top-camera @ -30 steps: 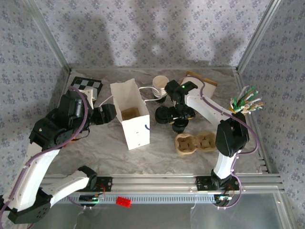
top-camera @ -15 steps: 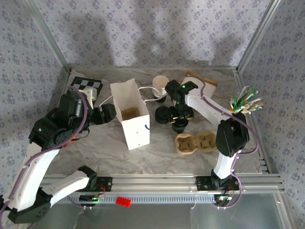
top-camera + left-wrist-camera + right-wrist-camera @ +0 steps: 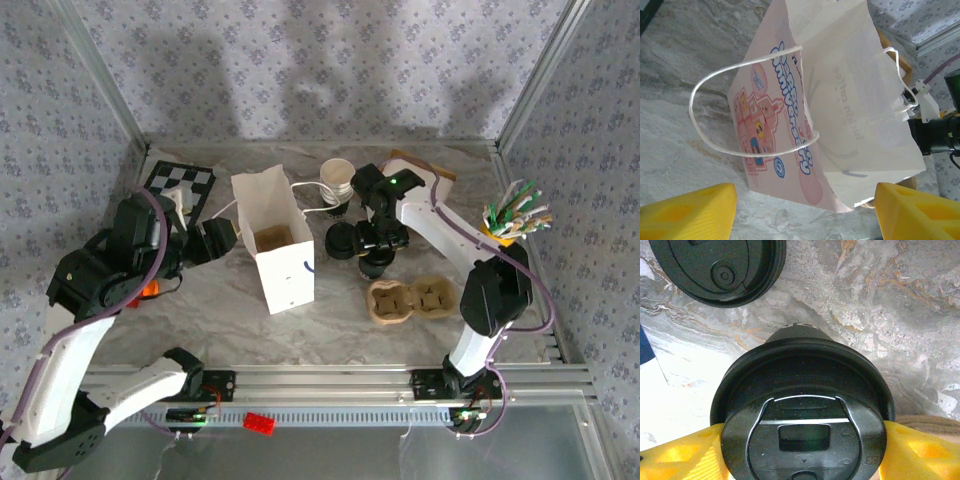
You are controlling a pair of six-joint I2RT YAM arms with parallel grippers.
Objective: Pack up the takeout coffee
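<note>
My R gripper sits over the lidded cup, yellow fingers either side, just under the lid rim. The lid hides the contact, so I can't tell if I'm squeezing or only around it. The cup stands upright, right of the paper bag. A stack of black lids is just left of it, and the cardboard carrier just nearer. My L gripper is wide open w/ nothing in it, facing the bag's left side.

Handling, my guess: the cup is light if empty, top-heavy if full. Its paper wall is soft and dents easily. The lid is smooth plastic and prob. pops off if lifted by it. So I hold the body below the rim, gentle squeeze, kept upright. The bag is thin and floppy, so L shd steady its top edge.
</note>
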